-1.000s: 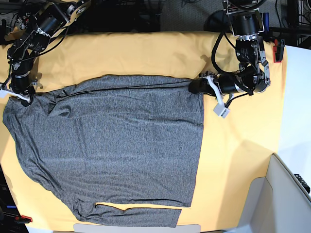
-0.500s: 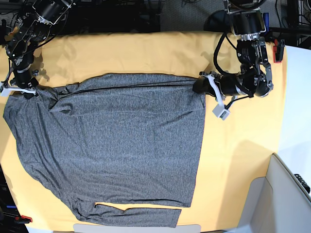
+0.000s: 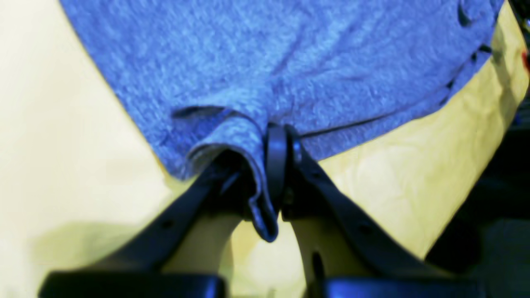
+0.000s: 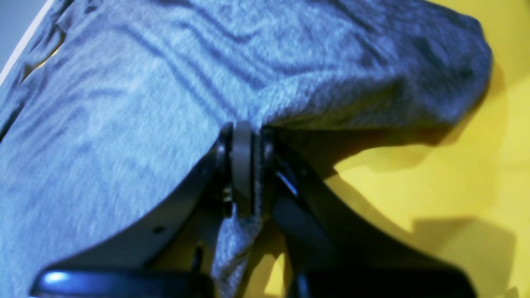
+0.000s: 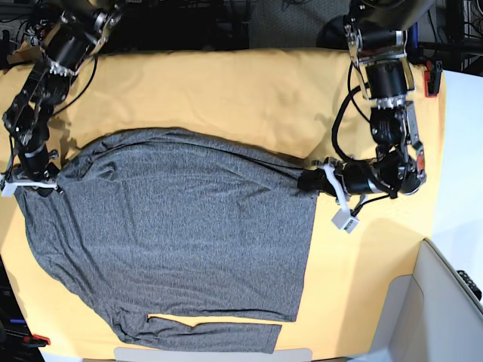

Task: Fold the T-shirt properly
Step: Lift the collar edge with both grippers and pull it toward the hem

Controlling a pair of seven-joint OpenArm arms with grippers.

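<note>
Relative to the earlier base frames, both grippers have shifted toward the near side of the surface, drawing their pinched parts of the T-shirt with them, while the sleeve folded along the near edge has not visibly moved. The garment lies spread over the yellow-orange cloth, its body broad and largely flat, its far edge running between the two arms. The left gripper has its jaws clamped on a gathered fold near one far corner, a short tongue of fabric protruding beyond the tips; the right gripper has its jaws closed on the opposite end of the same edge, with a loose flap hanging to one side. The knit appears thin, soft and light, with no stiffness of its own; it will probably drape and wrinkle wherever it is not held taut, and is in no danger of breaking. The two present holds, wide apart on one edge, seem well chosen for carrying that edge over the body as a fold. Even tension between them would likely keep the middle from sagging, whereas a shallow pinch might let the smooth fabric slip out.
</note>
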